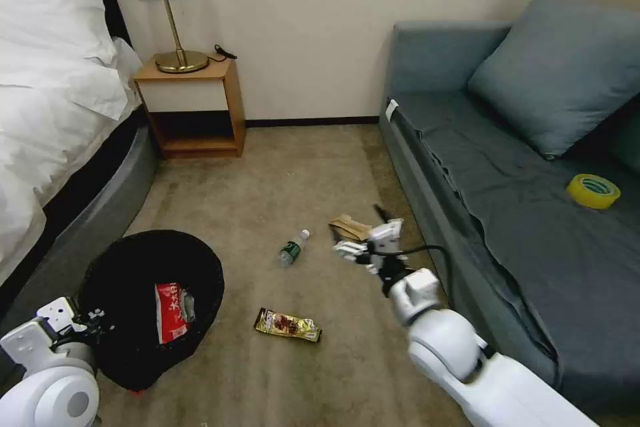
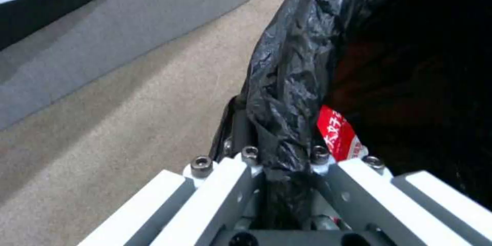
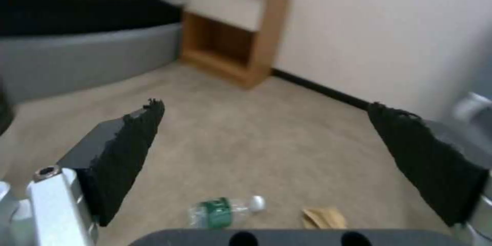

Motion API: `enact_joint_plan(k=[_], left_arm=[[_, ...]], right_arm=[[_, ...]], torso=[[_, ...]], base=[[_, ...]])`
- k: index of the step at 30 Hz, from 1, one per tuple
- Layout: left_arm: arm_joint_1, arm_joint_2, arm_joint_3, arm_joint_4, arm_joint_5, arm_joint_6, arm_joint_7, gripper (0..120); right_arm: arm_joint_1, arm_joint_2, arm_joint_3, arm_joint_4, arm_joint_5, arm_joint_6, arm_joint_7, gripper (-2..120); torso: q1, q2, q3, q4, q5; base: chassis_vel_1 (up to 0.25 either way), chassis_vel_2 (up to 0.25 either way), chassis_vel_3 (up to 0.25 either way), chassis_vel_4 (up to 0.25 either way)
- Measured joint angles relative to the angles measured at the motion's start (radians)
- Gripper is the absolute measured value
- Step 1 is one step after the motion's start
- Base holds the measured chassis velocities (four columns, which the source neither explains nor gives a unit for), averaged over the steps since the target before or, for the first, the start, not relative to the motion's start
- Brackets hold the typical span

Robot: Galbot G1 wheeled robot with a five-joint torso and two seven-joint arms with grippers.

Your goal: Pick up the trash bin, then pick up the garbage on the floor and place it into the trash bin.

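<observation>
Carpet, bedroom, everything placed against the trash bin. Bin hangs at the bed side of the floor, tipped so its mouth faces up toward the head camera. Left claw clamped tight on the bin's rim and dark liner, nothing else in it. Red-white snack packet lies inside the bin, 1 of 4 pieces done by the look of it.

Gold-brown candy wrapper on the floor just beside the bin, toward the sofa. Clear bottle with green label farther from the bin, on its side. Crumpled tan paper farther again, near the sofa base. Right claw hovers by the paper, jaws spread wide, empty.

Risks, my reading: bottle is round and could roll off under a closing jaw. Liner is slick, so the rim may slip in the left claw and the tilted bin could spill the packet. Paper sits near the sofa, tight room for the arm.
</observation>
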State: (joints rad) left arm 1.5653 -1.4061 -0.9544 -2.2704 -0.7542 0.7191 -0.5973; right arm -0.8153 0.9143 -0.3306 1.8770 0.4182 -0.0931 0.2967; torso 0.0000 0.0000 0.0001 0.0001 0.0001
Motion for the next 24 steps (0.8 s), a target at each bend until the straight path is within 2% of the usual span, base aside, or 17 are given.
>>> enact_joint_plan(k=[1,4,5,6,8,10,11,14,15,20,24], left_arm=[[0.0,0.0,0.0,0.0,0.0,0.0,0.0,1],[0.006,-0.002,-0.009,-0.007,-0.004,-0.001,0.002,1],[0.008,-0.004,-0.012,-0.009,-0.005,-0.001,0.003,1],[0.008,-0.004,-0.012,-0.009,-0.005,-0.001,0.003,1],[0.014,-0.009,-0.016,-0.013,-0.007,-0.002,0.005,1],[0.023,-0.017,-0.024,-0.019,-0.007,-0.006,0.009,1],[0.023,-0.017,-0.024,-0.019,-0.007,-0.006,0.009,1],[0.036,-0.025,-0.036,-0.025,-0.008,-0.009,0.016,1],[0.036,-0.025,-0.036,-0.025,-0.008,-0.009,0.016,1],[0.039,-0.03,-0.038,-0.025,-0.008,-0.012,0.02,1],[0.034,-0.03,-0.039,-0.019,-0.01,-0.013,0.021,1]], right_arm=[[0.0,0.0,0.0,0.0,0.0,0.0,0.0,100],[0.202,-0.021,-0.217,-0.063,0.114,-0.047,-0.029,100],[0.245,-0.024,-0.276,-0.076,0.136,-0.062,-0.042,100],[0.245,-0.024,-0.276,-0.076,0.136,-0.062,-0.042,100],[0.339,-0.026,-0.412,-0.112,0.194,-0.097,-0.084,100],[0.476,-0.009,-0.601,-0.178,0.264,-0.132,-0.126,100],[0.476,-0.009,-0.601,-0.178,0.264,-0.132,-0.126,100],[0.626,0.032,-0.797,-0.305,0.276,-0.133,-0.22,100],[0.626,0.032,-0.797,-0.305,0.276,-0.133,-0.22,100],[0.714,0.136,-0.951,-0.489,0.25,-0.111,-0.303,100],[0.721,0.186,-1.012,-0.554,0.239,-0.098,-0.318,100]], torso=[[0.0,0.0,0.0,0.0,0.0],[0.0,0.0,0.0,0.0,-0.0001],[0.0,0.0,0.0,0.0002,-0.0003],[0.0,0.0,0.0,0.0002,-0.0003],[0.0,0.0,0.0,0.0,-0.0002],[0.0,0.0,0.0,-0.0002,-0.0003],[0.0,0.0,0.0,-0.0002,-0.0003],[0.0,0.0,0.0,0.0001,-0.0005],[0.0,0.0,0.0,0.0001,-0.0005],[0.0,0.0,0.0,0.0,-0.0002],[0.0,0.0,0.0,0.0,-0.0003]], base=[[0.0,0.0,0.0,0.0],[0.0,0.0,0.0,0.0],[0.0,0.0,0.0,0.0],[0.0,0.0,0.0,0.0],[0.0,0.0,0.0,0.0],[0.0,0.0,0.0,0.0],[0.0,0.0,0.0,0.0],[0.0,0.0,0.0,0.0],[0.0,0.0,0.0,0.0],[0.0,0.0,0.0,0.0],[0.0,0.0,0.0,0.0]])
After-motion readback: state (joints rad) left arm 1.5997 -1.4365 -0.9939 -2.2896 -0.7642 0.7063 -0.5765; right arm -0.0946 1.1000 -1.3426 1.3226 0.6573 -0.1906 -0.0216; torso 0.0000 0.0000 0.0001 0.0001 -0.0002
